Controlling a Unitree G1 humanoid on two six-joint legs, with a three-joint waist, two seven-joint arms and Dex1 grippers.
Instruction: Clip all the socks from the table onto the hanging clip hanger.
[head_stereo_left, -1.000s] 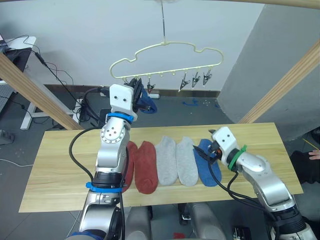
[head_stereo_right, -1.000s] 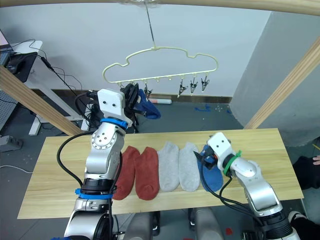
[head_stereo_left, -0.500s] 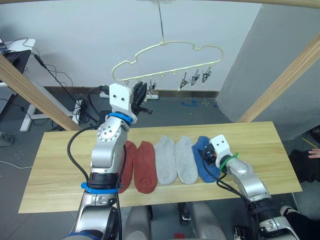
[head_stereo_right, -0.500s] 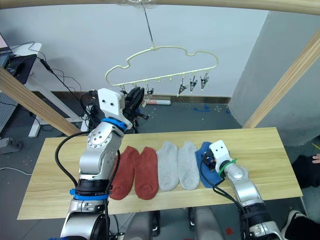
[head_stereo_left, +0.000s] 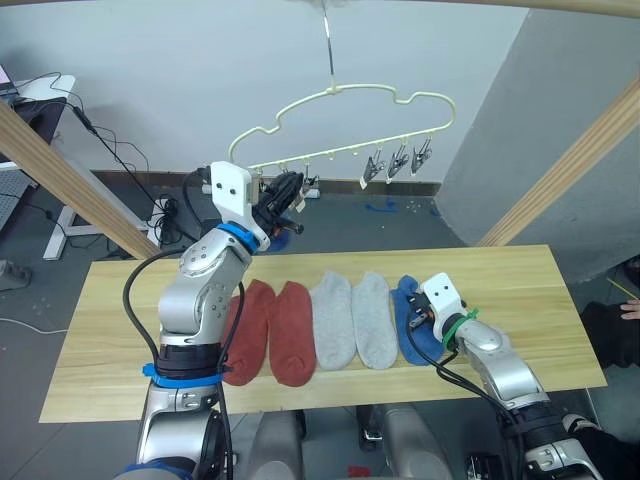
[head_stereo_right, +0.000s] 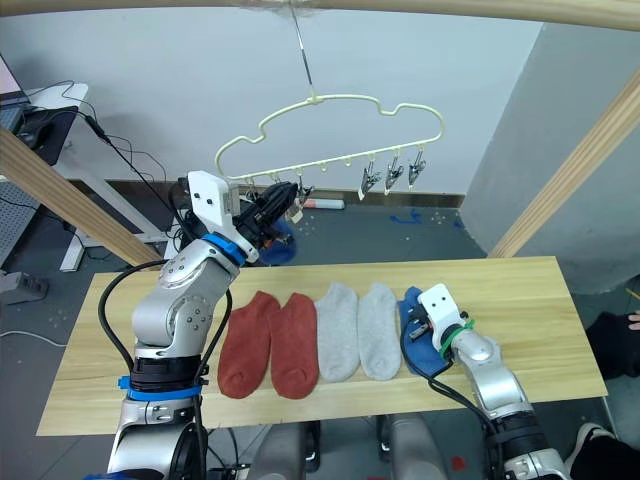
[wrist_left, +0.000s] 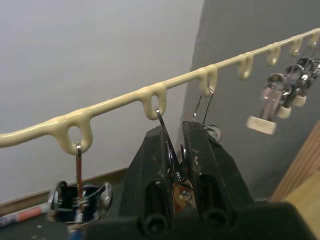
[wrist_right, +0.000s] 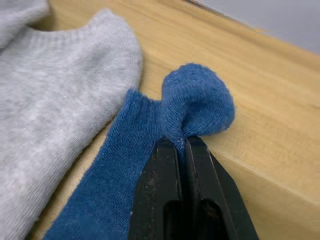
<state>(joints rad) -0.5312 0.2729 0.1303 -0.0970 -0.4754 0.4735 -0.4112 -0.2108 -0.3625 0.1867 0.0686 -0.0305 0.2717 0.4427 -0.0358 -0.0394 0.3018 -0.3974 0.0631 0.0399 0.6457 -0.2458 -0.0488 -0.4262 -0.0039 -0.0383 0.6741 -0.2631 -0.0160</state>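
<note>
Five socks lie side by side on the table (head_stereo_left: 100, 330): two rust-red socks (head_stereo_left: 270, 335), two light grey socks (head_stereo_left: 352, 320) and a blue sock (head_stereo_left: 408, 335) at the right end. My right gripper (wrist_right: 181, 142) is down on the table, shut on the bunched edge of that blue sock (wrist_right: 195, 107). The pale-yellow clip hanger (head_stereo_left: 340, 110) hangs above the table's far edge. My left gripper (wrist_left: 172, 137) is raised to its clip row, shut on a metal clip (wrist_left: 165, 132). Part of another blue sock (head_stereo_right: 283, 232) shows just below that gripper.
Three free clips (head_stereo_left: 400, 160) hang at the hanger's right end. Slanted wooden frame poles (head_stereo_left: 60, 180) (head_stereo_left: 560, 170) stand at both sides of the table. Cables lie on the floor behind. A person's hand (head_stereo_left: 630, 308) shows at the right edge.
My right gripper has shut on the edge of the blue sock on the table. The hanger has tilted, right end higher, with my left gripper still at its clips.
</note>
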